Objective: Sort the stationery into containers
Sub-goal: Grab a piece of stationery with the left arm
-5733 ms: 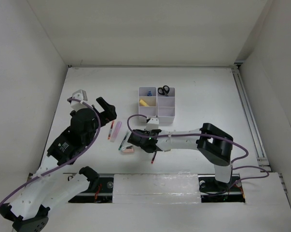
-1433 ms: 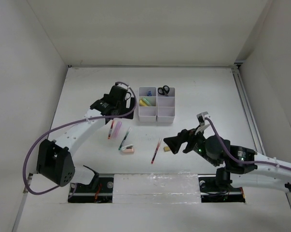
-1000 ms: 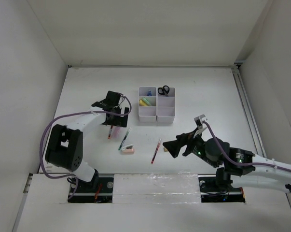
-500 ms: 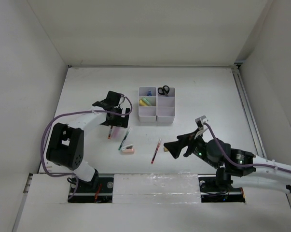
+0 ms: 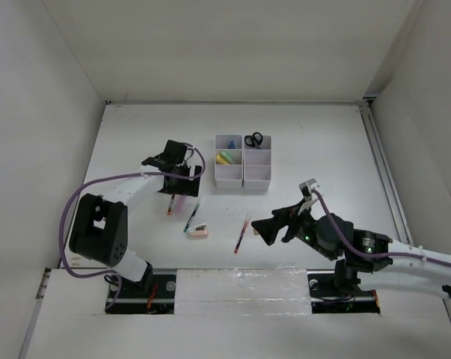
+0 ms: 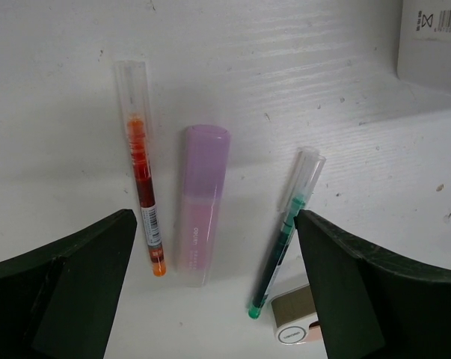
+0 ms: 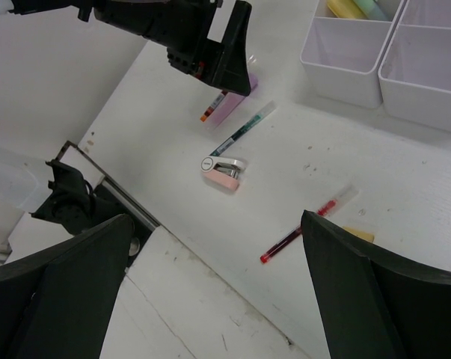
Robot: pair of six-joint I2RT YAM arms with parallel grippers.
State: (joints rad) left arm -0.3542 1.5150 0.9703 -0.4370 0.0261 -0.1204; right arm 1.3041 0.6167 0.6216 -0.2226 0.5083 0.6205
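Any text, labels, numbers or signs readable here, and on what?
No text is legible.
On the organiser: a sticker with small print and a symbol, too blurred.
On the pink marker: faint print along the barrel, unreadable.
On the red pen: a barcode-like label, too small.
On the stapler: a round mark, unreadable.

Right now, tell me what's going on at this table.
The robot is sorting stationery into a white organiser, which already holds scissors and a yellow tube. The left hand hangs open over a pink marker lying between an orange pen and a green pen, nothing gripped. The right hand is open and empty beside a red pen. A pink stapler also lies loose on the table.
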